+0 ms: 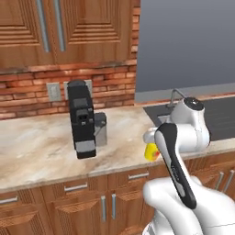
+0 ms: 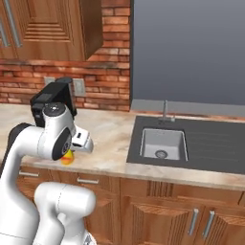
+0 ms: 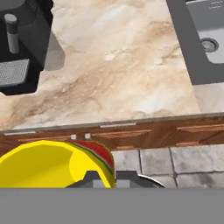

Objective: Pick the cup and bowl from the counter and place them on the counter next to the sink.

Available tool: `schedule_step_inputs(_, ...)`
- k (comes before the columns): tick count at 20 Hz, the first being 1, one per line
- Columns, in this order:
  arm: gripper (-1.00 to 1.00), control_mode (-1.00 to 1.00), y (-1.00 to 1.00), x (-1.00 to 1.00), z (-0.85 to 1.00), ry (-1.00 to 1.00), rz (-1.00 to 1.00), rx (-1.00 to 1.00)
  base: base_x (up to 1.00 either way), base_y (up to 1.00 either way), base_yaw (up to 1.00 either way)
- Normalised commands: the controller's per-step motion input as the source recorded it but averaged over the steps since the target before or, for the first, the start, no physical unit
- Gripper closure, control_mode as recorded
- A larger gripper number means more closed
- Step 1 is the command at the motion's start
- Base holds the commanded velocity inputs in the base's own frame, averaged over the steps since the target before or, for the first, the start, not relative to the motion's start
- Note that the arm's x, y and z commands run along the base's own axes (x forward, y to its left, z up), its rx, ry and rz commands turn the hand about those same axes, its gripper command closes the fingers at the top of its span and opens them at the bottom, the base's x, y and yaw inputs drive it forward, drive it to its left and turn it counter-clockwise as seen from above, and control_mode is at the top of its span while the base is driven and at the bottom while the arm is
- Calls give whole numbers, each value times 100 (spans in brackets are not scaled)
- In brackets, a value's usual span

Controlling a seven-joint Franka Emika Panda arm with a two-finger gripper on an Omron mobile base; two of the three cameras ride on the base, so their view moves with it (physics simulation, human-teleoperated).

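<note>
Left base view
Arm: rises from the lower right, folds at the elbow and reaches toward the sink (image 1: 161, 120), the wrist bent down over the front edge of the counter (image 1: 41, 147).
Cup (image 1: 150, 152): yellow, just left of the sink and at the counter's front edge, tucked under the white wrist, so most of it is hidden.
Coffee machine (image 1: 82, 118): black, upright, well left of the sink near the brick wall.

Right base view
Arm: bends over from the lower left, its round joint standing in front of the coffee machine (image 2: 50, 100).
Cup (image 2: 67, 158): a yellow sliver under the hand, well left of the sink (image 2: 163, 143), over the front of the counter (image 2: 110, 139).
Faucet (image 2: 165, 111): thin, grey, behind the sink.

Hand view
Gripper (image 3: 105, 179): points down past the counter (image 3: 122, 65) edge; jaws clenched on the rim of the cup (image 3: 48, 164).
Cup: its open mouth faces the camera, red mark on the side, off the counter and over the cabinet fronts.
Sink (image 3: 205, 39): top right corner, well away from the cup.
Coffee machine (image 3: 22, 48): top left.
</note>
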Motion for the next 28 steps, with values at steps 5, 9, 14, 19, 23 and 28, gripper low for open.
schedule_step_inputs(5, 100, 100, 0, 0, 0, 0, 0, 0, 47, -53, 5)
schedule_step_inputs(9, 100, 100, 0, 0, 0, 0, 0, 0, 69, -29, 1)
schedule_step_inputs(14, 100, 100, 0, 0, 0, 0, 0, 0, 81, -6, 0)
schedule_step_inputs(19, 100, 100, 0, 0, 0, 0, 0, 0, 7, 0, 0)
schedule_step_inputs(23, 100, 100, 0, 0, 0, 0, 0, 0, 0, 0, 0)
schedule_step_inputs(28, 100, 100, 0, 0, 0, 0, 0, 0, 0, 0, 0)
